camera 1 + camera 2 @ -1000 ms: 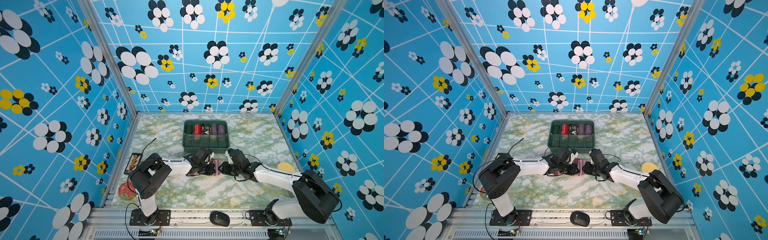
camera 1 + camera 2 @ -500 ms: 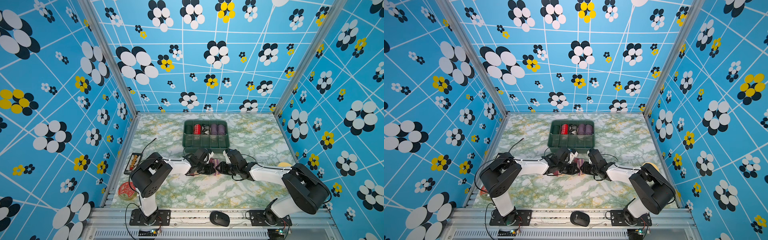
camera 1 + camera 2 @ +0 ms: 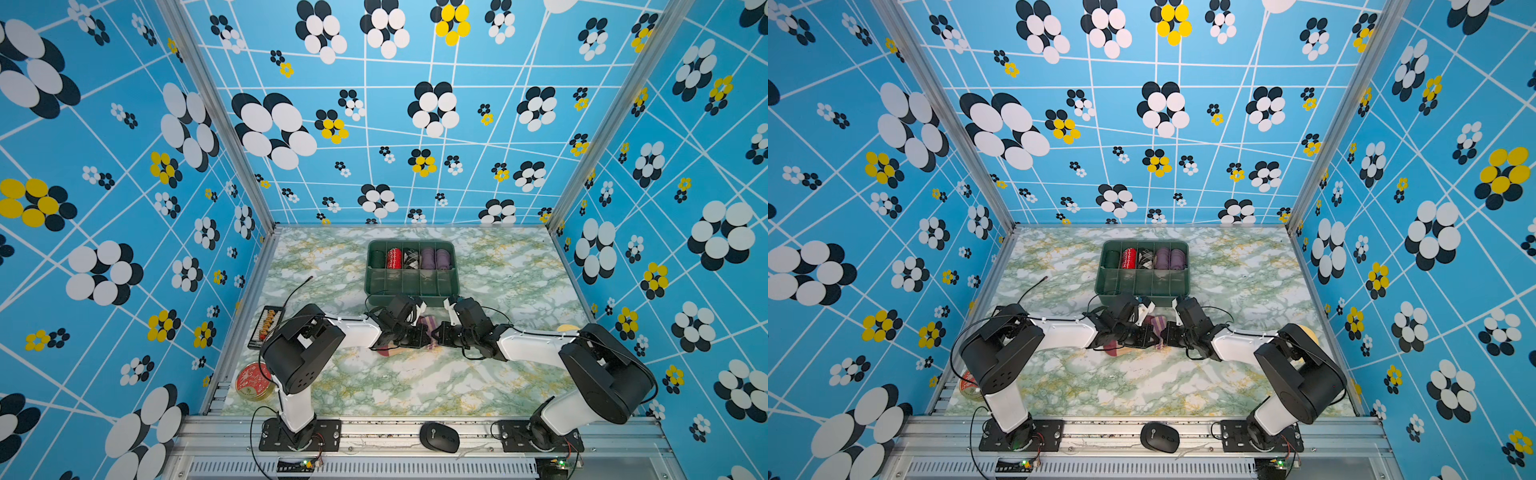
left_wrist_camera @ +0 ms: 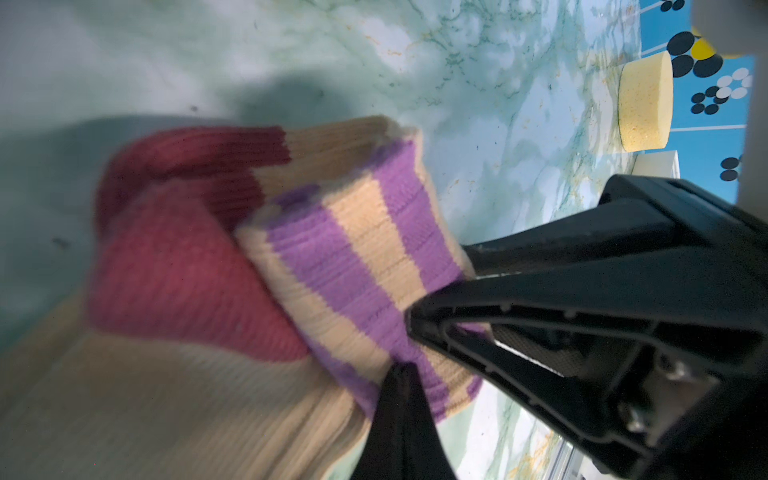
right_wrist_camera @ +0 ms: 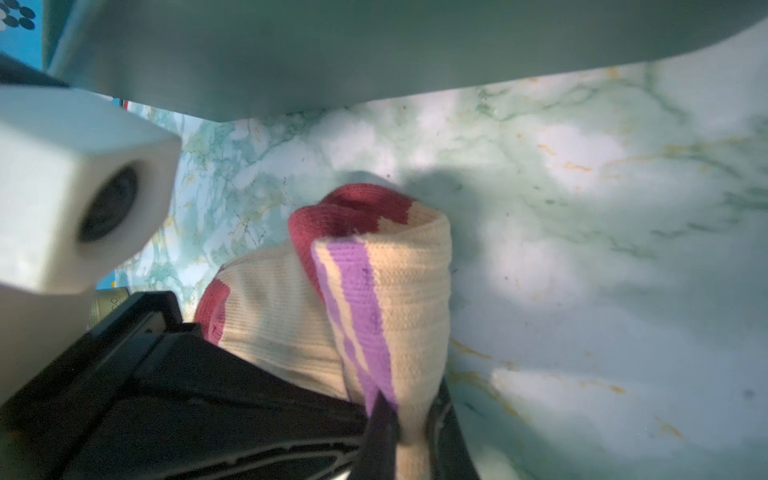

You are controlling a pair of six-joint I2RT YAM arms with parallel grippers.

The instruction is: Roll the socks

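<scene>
The socks (image 3: 427, 323), tan ribbed with maroon ends and purple stripes, sit bunched on the marbled table (image 3: 415, 382) just in front of the green tray (image 3: 399, 291), caught between two robot arms. The left gripper (image 3: 419, 336) has its jaws closed at the striped cuff. The right gripper (image 3: 441, 334) has its jaws clamped on the striped cuff, which in the left wrist view stands over a maroon end.

The step in hand looks like folding the cuff end over to start the roll. To do it well, the left jaws should hold the socks firm and low against the table. The right jaws should then draw the cuff across and over in one even stretch. The knit needs to be taut enough to wrap, but not so taut that it slips from the grip.

The blurred wrist views do not show how many layers the right jaws hold, so it may be only one. The grippers work nose to nose with the tray wall close behind, leaving little room.
</scene>
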